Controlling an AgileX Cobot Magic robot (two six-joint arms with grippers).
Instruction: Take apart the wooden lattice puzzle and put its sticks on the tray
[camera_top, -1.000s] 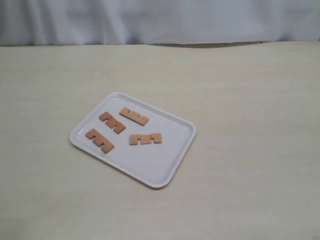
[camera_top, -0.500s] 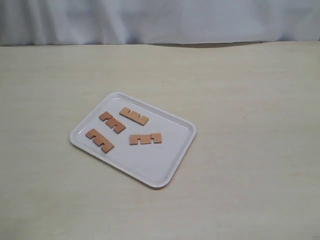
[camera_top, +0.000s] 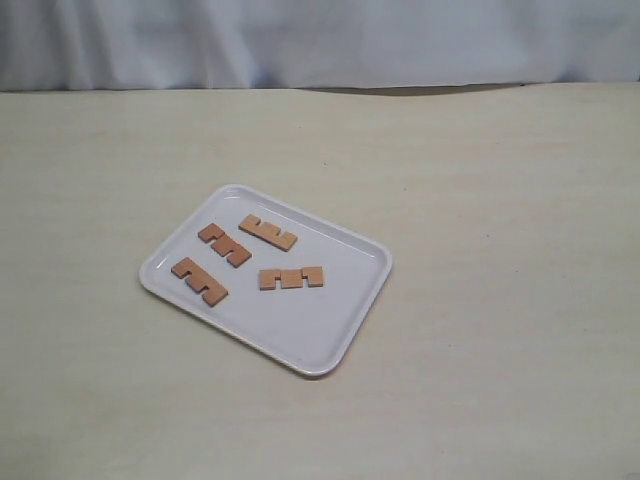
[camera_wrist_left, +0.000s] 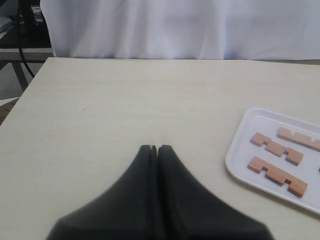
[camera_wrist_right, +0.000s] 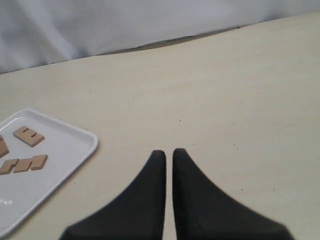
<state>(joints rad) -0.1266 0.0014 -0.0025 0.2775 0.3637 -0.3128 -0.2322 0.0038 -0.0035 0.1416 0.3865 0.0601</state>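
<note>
In the left wrist view we see the tray (camera_wrist_left: 239, 159) run off the picture's edge, taking one end of the third stick (camera_wrist_left: 299, 139) with it (how far either runs on we cannot tell), and the left gripper (camera_wrist_left: 157, 148) is a soft, blurred black mass cut off below its fingertips. In the right wrist view we lose most of the tray past the edge too: a notched stick (camera_wrist_right: 22, 164) is clipped at one end, a further stick (camera_wrist_right: 2, 145) shows only as a sliver, and the right gripper (camera_wrist_right: 169, 152) is cut off behind its tips.
</note>
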